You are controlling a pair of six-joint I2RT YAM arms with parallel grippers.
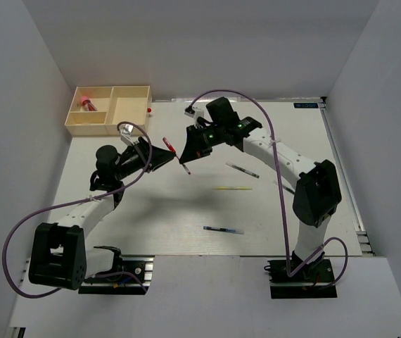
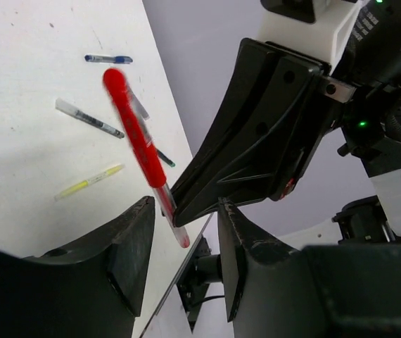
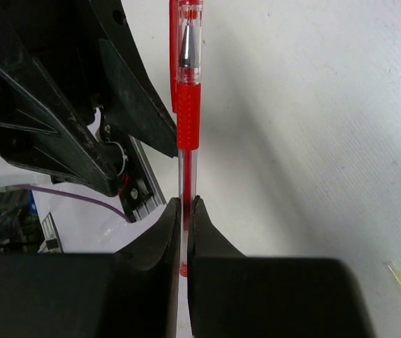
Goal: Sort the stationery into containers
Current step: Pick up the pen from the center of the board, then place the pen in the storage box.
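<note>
Top view: red pen (image 1: 171, 146) is held up mid-table between both arms, tray (image 1: 116, 87) off at 10 o'clock.

Left wrist: my left gripper (image 2: 184, 215) is part open and empty, pen end right at the gap.

Right wrist: right gripper (image 3: 184, 211) pinches the clear barrel. I'd clamp left on the red grip before letting go.

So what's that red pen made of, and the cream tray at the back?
The red pen looks plastic: a clear glossy barrel showing the ink tube, plus a dotted red grip, probably rubber. The tray looks like matte cream plastic, though wood or card is possible.
</note>
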